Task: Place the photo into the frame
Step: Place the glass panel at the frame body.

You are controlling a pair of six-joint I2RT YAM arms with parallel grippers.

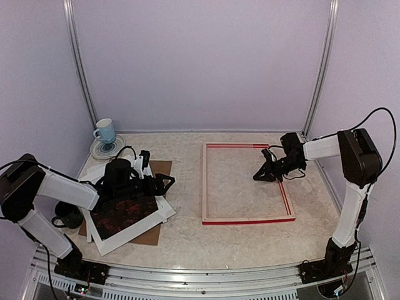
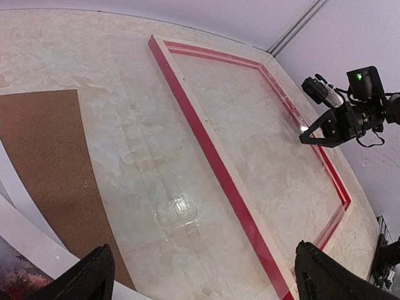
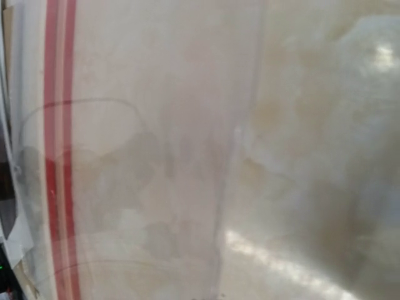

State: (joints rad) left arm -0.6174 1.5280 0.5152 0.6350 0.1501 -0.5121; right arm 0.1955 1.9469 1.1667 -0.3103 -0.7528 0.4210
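Looking at this one, the photo (image 1: pixel 122 212) is over on the left side of the worktop (image 1: pixel 187 240). It sits picture-side up in a messy stack with the white window mat (image 1: pixel 137 232) and the brown backing board (image 1: pixel 161 167). I can't tell whether the mat lies over its edges or under them. The frame (image 1: pixel 248 220) is well apart on the right, flat, with its pale wood back facing up.

The left jaws are spread wide, hovering over the stack's right side and holding nothing. The right jaws are pressed together and empty above the frame's opening, near its right bar.

My guess is the print is light, floppy paper that creases easily. Since it lies flat, I'd pinch a free corner or edge rather than press down in the middle. It'll probably sag once it's lifted.
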